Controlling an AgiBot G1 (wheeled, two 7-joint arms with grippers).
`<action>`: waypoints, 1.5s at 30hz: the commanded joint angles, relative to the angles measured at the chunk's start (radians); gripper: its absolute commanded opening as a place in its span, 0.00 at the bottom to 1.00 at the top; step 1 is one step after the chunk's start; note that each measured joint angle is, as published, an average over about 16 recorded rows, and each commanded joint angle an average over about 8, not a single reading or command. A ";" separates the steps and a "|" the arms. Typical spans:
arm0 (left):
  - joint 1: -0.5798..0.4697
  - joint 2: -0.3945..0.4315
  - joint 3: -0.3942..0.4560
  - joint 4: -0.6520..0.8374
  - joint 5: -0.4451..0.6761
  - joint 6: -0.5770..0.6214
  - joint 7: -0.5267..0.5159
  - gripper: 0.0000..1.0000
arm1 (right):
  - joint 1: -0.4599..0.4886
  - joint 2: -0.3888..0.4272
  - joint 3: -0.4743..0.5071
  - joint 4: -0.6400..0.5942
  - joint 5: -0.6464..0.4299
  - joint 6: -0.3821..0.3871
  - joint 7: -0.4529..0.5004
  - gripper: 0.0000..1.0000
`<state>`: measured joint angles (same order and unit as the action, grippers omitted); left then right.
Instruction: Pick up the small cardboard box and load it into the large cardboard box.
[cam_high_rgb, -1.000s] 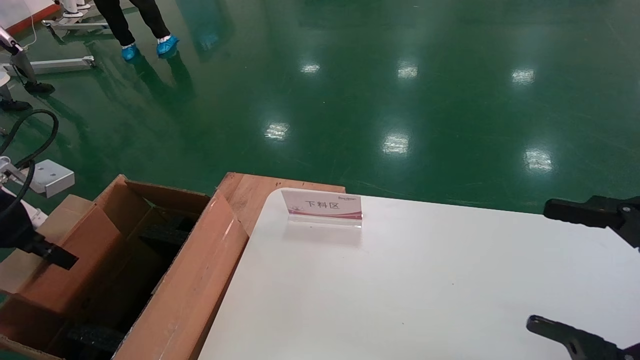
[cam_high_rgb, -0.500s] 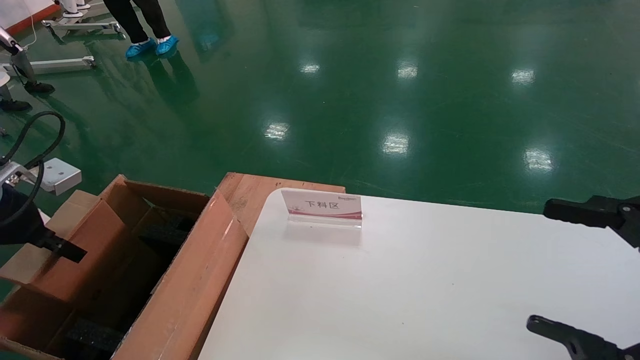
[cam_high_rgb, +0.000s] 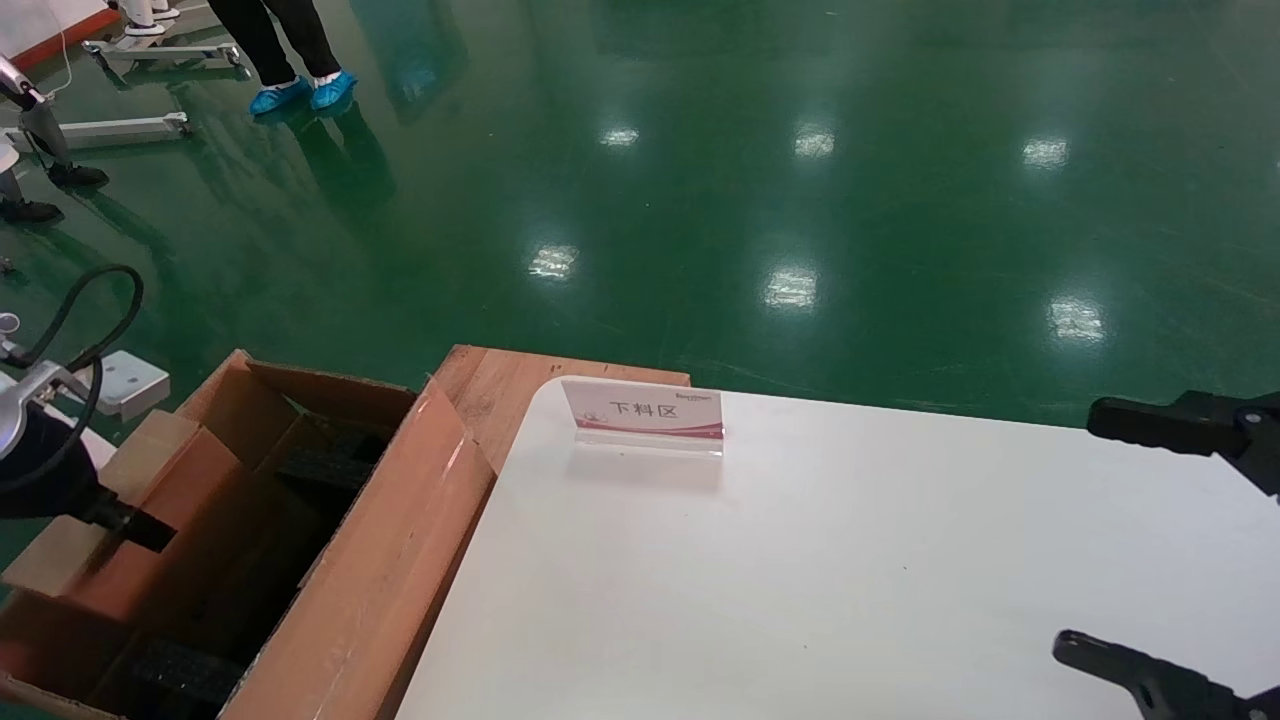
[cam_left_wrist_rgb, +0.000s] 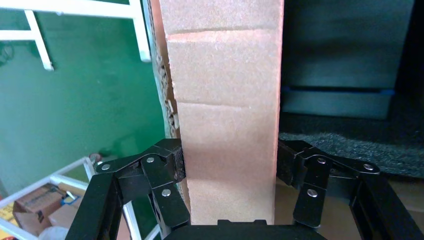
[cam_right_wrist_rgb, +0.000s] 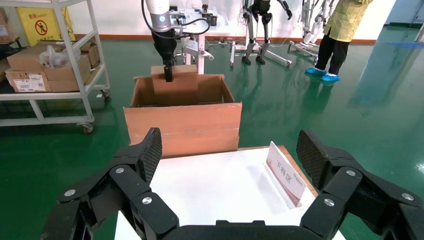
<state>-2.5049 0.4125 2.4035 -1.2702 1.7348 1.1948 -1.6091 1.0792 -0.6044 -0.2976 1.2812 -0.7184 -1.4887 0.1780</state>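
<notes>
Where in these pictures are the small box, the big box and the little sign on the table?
small box (cam_left_wrist_rgb: 227, 125), left wrist view, on its face between the fingers.
big box (cam_high_rgb: 385, 570), head view, on its near flap beside the table.
sign (cam_high_rgb: 645, 410), head view, on its printed face.

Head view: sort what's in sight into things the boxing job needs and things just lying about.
Belongs to the job:
- small cardboard box, gripped by the left pincer
- large cardboard box, beside the table, with black foam inside

Just about:
- white table
- sign stand on the table
- right pincer, open over the table, idle
</notes>
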 joint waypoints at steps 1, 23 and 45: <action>0.014 -0.002 0.005 0.009 -0.001 -0.008 0.002 0.00 | 0.000 0.000 0.000 0.000 0.000 0.000 0.000 1.00; 0.109 0.043 0.015 0.105 -0.056 -0.035 0.025 1.00 | 0.000 0.000 -0.001 0.000 0.001 0.001 0.000 1.00; 0.099 0.036 0.015 0.094 -0.047 -0.032 0.024 1.00 | 0.000 0.000 -0.001 0.000 0.001 0.001 0.000 1.00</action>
<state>-2.4113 0.4483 2.4150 -1.1822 1.6869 1.1574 -1.5798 1.0792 -0.6039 -0.2983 1.2808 -0.7176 -1.4880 0.1775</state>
